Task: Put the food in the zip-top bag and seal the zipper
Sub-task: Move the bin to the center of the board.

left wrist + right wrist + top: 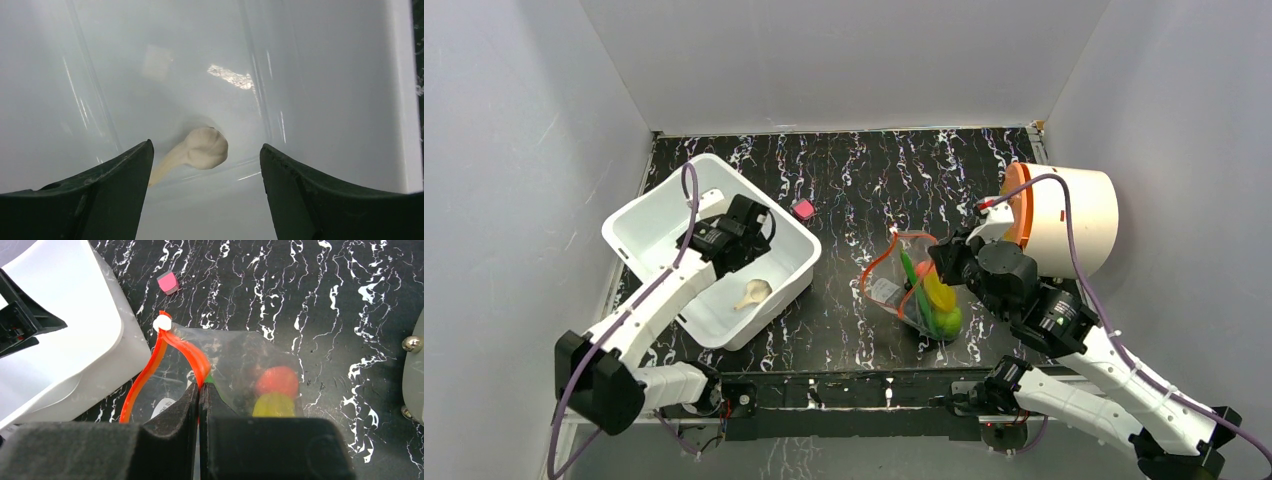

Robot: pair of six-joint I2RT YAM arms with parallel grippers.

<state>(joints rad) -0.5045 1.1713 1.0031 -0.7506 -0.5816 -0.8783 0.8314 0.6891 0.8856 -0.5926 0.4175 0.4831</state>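
A beige garlic (752,293) (202,150) lies on the floor of the white bin (724,165). My left gripper (754,222) (206,145) hangs open above it, and the garlic shows between and beyond the fingertips, untouched. The zip-top bag (894,292) (235,352) is held up over the black table with its mouth spread. My right gripper (939,262) (200,386) is shut on the orange-red zipper (150,370). In the bag I see an orange ball (277,380), a yellow piece (939,292), a green ball (948,320) and a green pod (909,270).
A small pink block (803,209) (168,282) sits on the table just beyond the bin's far corner. A white bucket with an orange rim (1069,215) lies on its side at the right rear, close behind my right arm. Grey walls enclose the table.
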